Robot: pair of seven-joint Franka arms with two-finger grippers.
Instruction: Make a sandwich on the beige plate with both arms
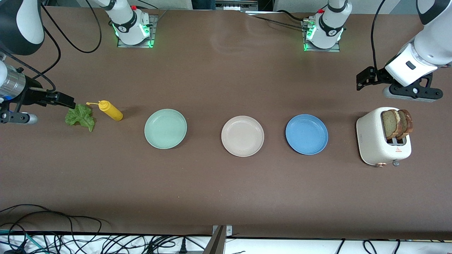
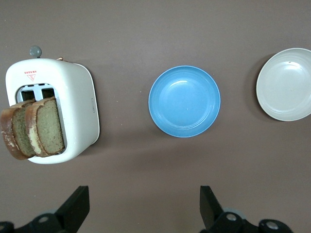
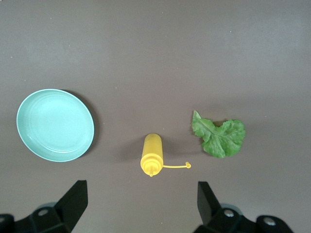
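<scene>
Two brown-crusted bread slices [image 1: 397, 123] stand in the white toaster [image 1: 379, 144] at the left arm's end; they also show in the left wrist view [image 2: 34, 128]. A ruffled green lettuce leaf [image 1: 81, 117] lies flat at the right arm's end, also in the right wrist view [image 3: 219, 137]. The beige plate [image 1: 242, 135] sits empty mid-table and shows in the left wrist view [image 2: 286, 83]. My left gripper [image 1: 365, 78] is open and empty, up over bare table beside the toaster [image 2: 144, 204]. My right gripper [image 1: 67, 100] is open and empty, over the table beside the lettuce [image 3: 142, 201].
A mint-green plate [image 1: 165, 128] and a blue plate [image 1: 306, 134] flank the beige plate in one row. A yellow squeeze bottle [image 1: 110, 110] stands upright between lettuce and mint-green plate. Cables hang along the table's front edge [image 1: 106, 243].
</scene>
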